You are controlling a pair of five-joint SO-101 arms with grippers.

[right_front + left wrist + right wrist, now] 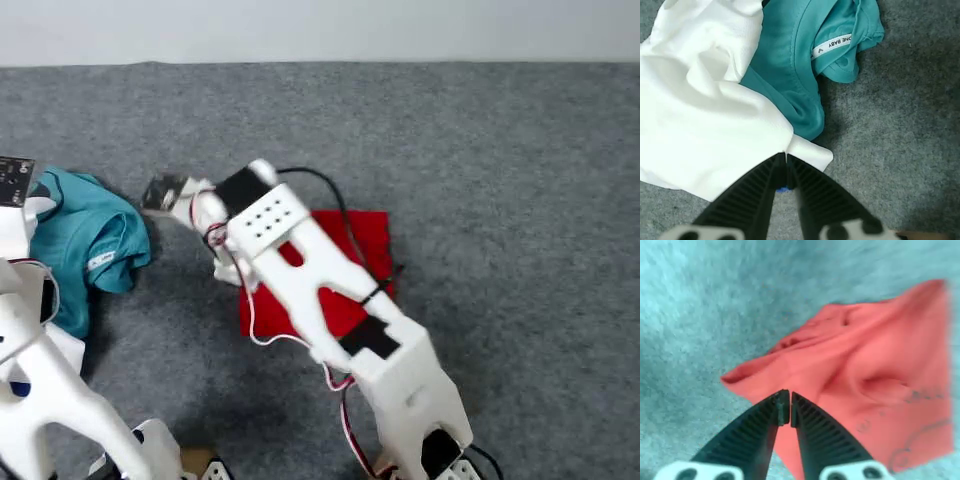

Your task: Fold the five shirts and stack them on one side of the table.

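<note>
Fingers [757,192] of the left gripper [785,161] are pressed together in the left wrist view. Their tips sit at the edge of a crumpled white shirt [700,125], and I cannot tell whether any cloth is pinched. A teal shirt [790,55] lies bunched against the white one, the 2 touching on the grey table [900,150].

In the right wrist view, the right gripper [784,407] has its fingers [815,440] closed to a hairline gap, tips over the edge of a rumpled red shirt [875,365].

In the high view, the red shirt [365,235] lies near the middle under the right arm [300,260]. The teal shirt [95,240] sits at the left edge beside the left arm [40,400], well apart from the red one.
</note>
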